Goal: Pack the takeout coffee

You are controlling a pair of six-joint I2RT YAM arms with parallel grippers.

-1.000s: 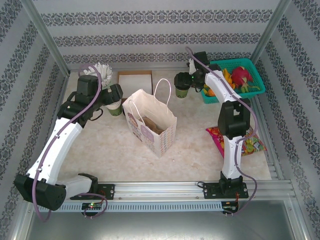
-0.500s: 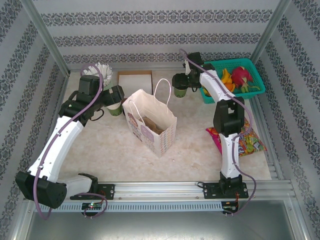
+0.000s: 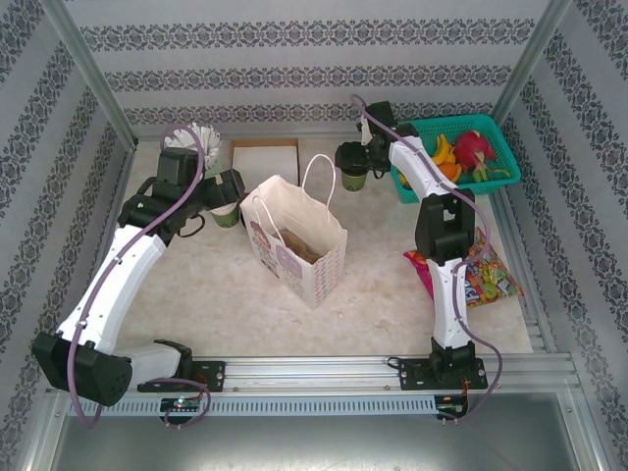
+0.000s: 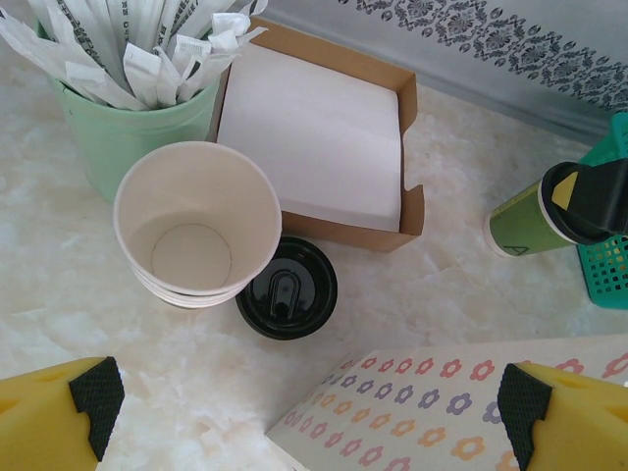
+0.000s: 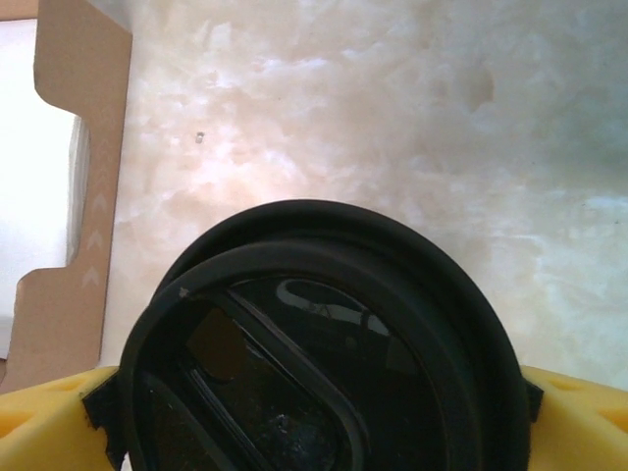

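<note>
The takeout coffee (image 3: 355, 180), an olive-green paper cup with a black lid, stands on the table at the back, right of the paper bag (image 3: 299, 245). My right gripper (image 3: 351, 160) is down over it. In the right wrist view the black lid (image 5: 324, 343) spans the whole gap and both yellow fingers (image 5: 49, 417) sit at its edges, but my right gripper (image 5: 314, 412) is not yet shut on it. The left wrist view shows the cup (image 4: 512, 224) at the right edge. My left gripper (image 4: 304, 392) hangs open above the flowered bag (image 4: 442, 412), holding nothing.
A stack of cream cups (image 4: 196, 226), a loose black lid (image 4: 287, 287), a pale green cup of white sticks (image 4: 118, 137) and a napkin box (image 4: 314, 137) stand at the back left. A teal basket (image 3: 491, 126) of toys and snack packets (image 3: 481, 275) lie on the right.
My right gripper has shifted a little left onto the coffee cup, and its fingers are still nearly fully open around the lid. The left arm has hardly moved.
</note>
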